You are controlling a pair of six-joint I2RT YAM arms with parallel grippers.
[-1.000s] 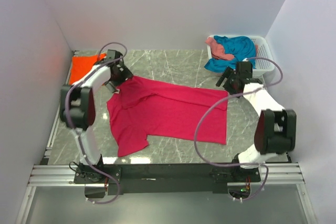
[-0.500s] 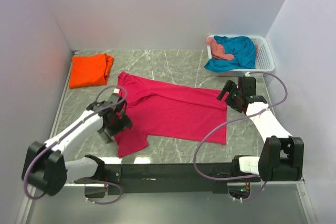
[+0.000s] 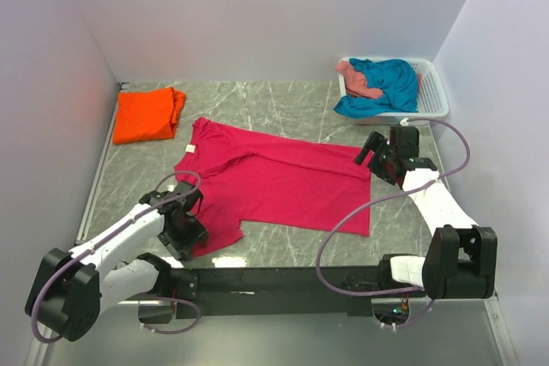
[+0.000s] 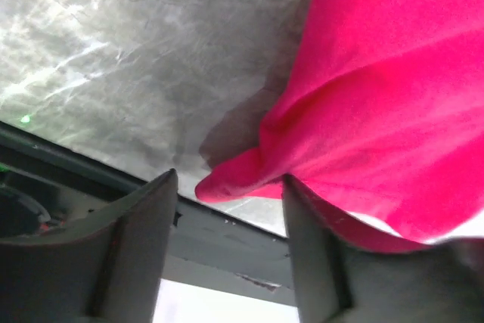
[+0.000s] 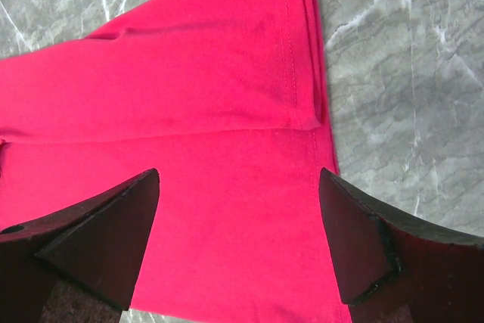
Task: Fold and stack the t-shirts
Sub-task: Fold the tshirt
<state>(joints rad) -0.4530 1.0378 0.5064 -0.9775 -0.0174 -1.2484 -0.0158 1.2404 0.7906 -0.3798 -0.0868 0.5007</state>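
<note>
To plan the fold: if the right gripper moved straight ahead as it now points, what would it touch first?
Probably the magenta t-shirt, near its hem corner; the right gripper, jaws open, points at it. Depth is unclear.

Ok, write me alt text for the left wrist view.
A rumpled corner of the magenta t-shirt pokes into the gap between the left arm's two grey fingers, which stand apart, not clamped on it. Beneath is the grey marble table, with a dark rail along its edge.
</note>
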